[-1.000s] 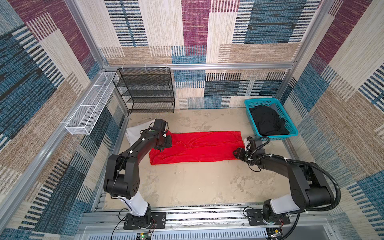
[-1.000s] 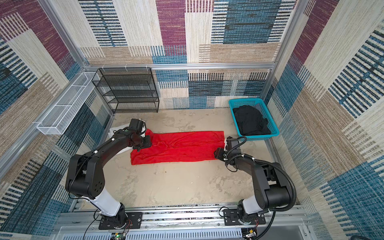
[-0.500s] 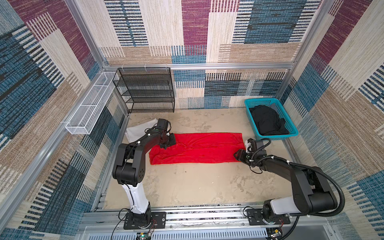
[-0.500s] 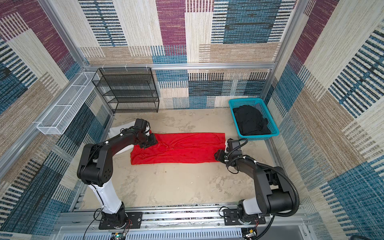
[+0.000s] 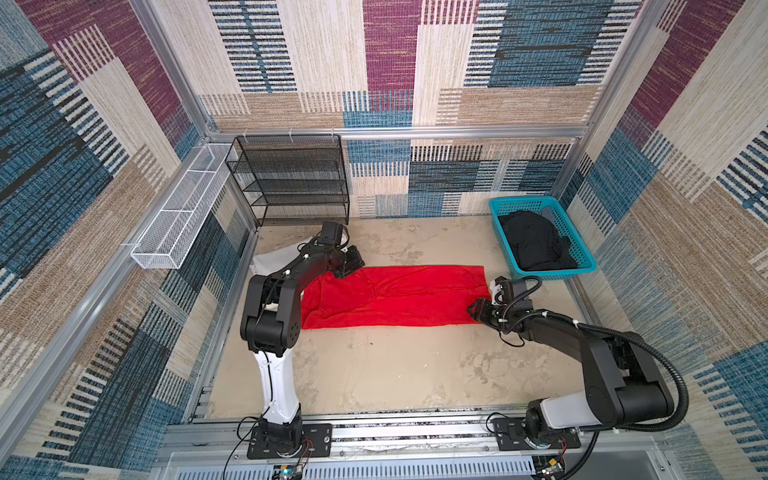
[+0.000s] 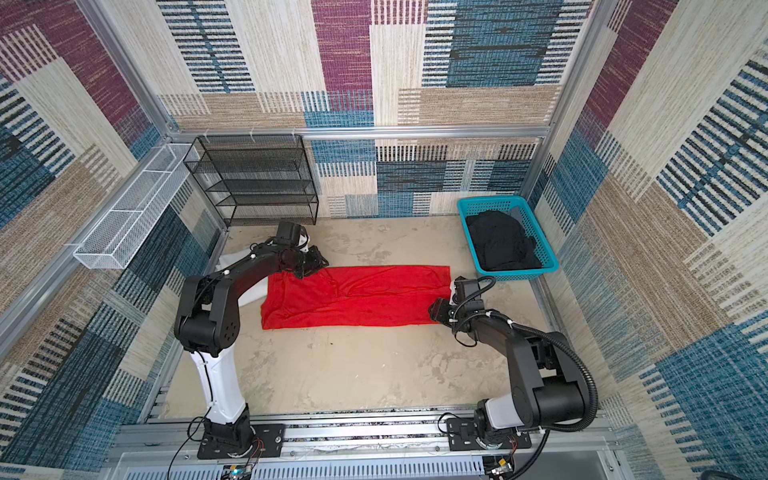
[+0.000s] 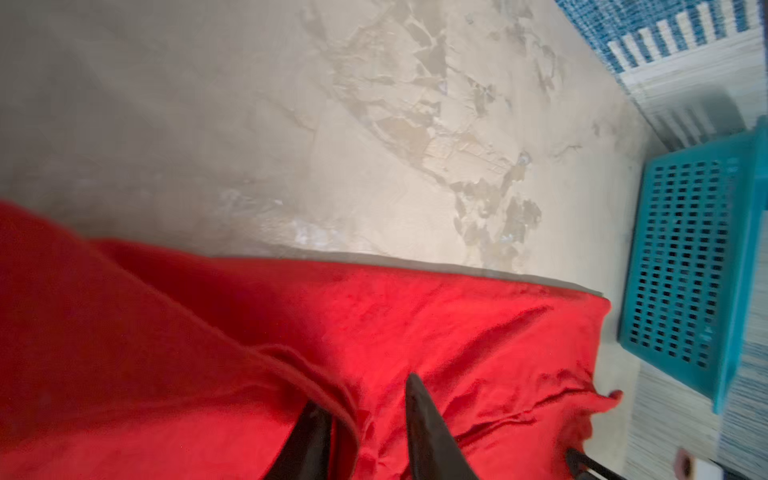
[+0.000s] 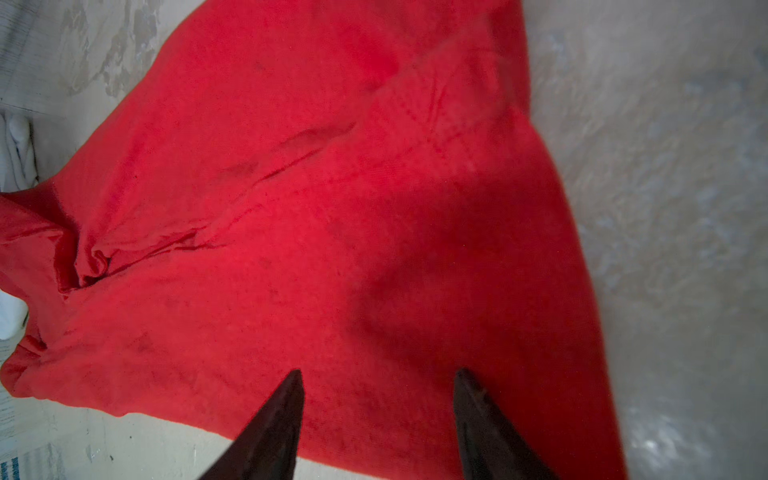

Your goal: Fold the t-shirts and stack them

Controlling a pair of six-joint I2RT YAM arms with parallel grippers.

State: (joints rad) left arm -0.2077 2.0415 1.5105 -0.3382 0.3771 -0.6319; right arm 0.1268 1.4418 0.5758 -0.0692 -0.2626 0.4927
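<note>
Blotchy beige worktop (image 5: 395, 374), patchwork woven walls (image 5: 390, 62). Red shirt (image 5: 395, 297) lies as a long band mid-worktop, white shirt (image 5: 270, 259) by its left end, black shirt (image 5: 534, 245) in the basket (image 5: 519, 203). Left gripper (image 7: 365, 392) straddles a raised red fold, jaws apart; right gripper (image 8: 378, 374) is spread over the band's right end.

Bright even light; soft shadows; wrist views blurred.
</note>
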